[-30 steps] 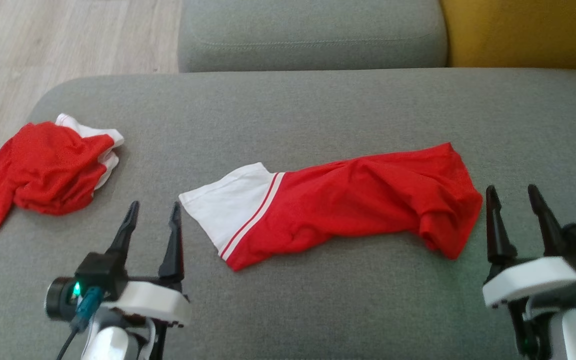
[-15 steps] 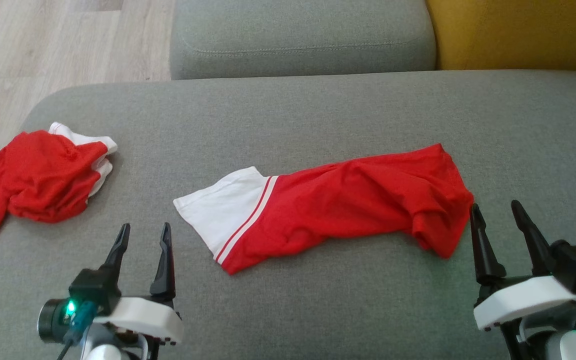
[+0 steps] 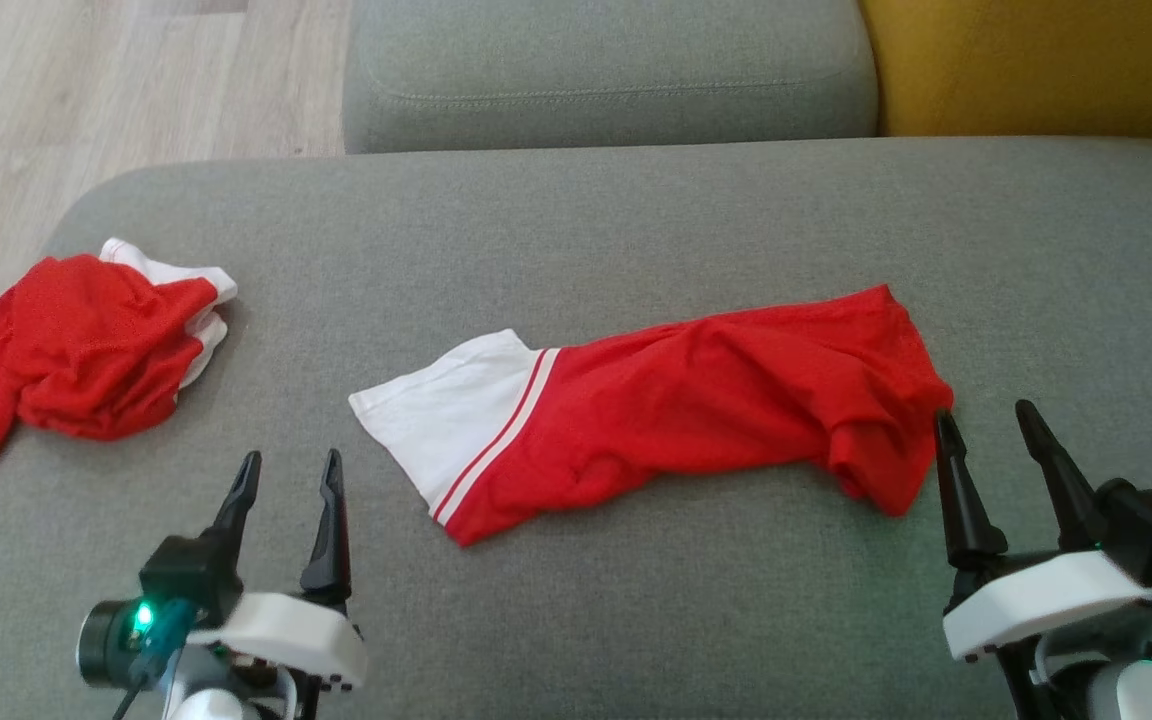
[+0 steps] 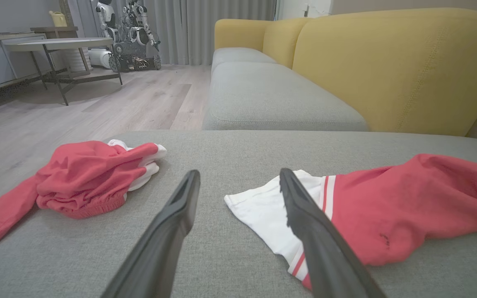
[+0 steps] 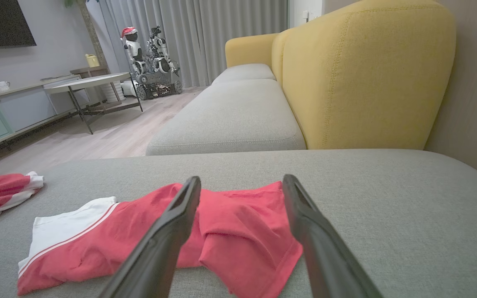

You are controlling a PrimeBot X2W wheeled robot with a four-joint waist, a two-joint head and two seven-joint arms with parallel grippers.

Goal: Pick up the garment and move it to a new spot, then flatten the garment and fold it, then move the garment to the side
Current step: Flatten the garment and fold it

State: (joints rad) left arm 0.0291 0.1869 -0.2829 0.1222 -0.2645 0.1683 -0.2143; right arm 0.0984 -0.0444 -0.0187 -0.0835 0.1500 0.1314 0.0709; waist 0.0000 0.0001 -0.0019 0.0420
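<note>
A long red garment (image 3: 696, 410) with a white, striped end lies rumpled across the middle of the grey sofa seat (image 3: 576, 230). My left gripper (image 3: 293, 455) hovers open near the front, just left of the garment's white end (image 4: 263, 207), with nothing between its fingers. At the garment's right end, my right gripper (image 3: 984, 410) is open too, its left fingertip close against the red edge. In the right wrist view the garment's red end (image 5: 230, 231) lies straight ahead between and under the fingers of the right gripper (image 5: 242, 179). The left gripper (image 4: 239, 173) points at bare cushion.
A second red-and-white garment (image 3: 86, 350) lies crumpled at the seat's left edge, where the cushion drops to the wooden floor (image 3: 86, 90). Another grey cushion (image 3: 606, 70) and the yellow backrest (image 3: 1036, 60) are at the far side. A table (image 4: 60, 45) stands across the room.
Both grippers have drawn back toward the seat's front edge, and the right one has shifted left toward the garment's right end. The head camera moved slightly. The garments lie as before.
</note>
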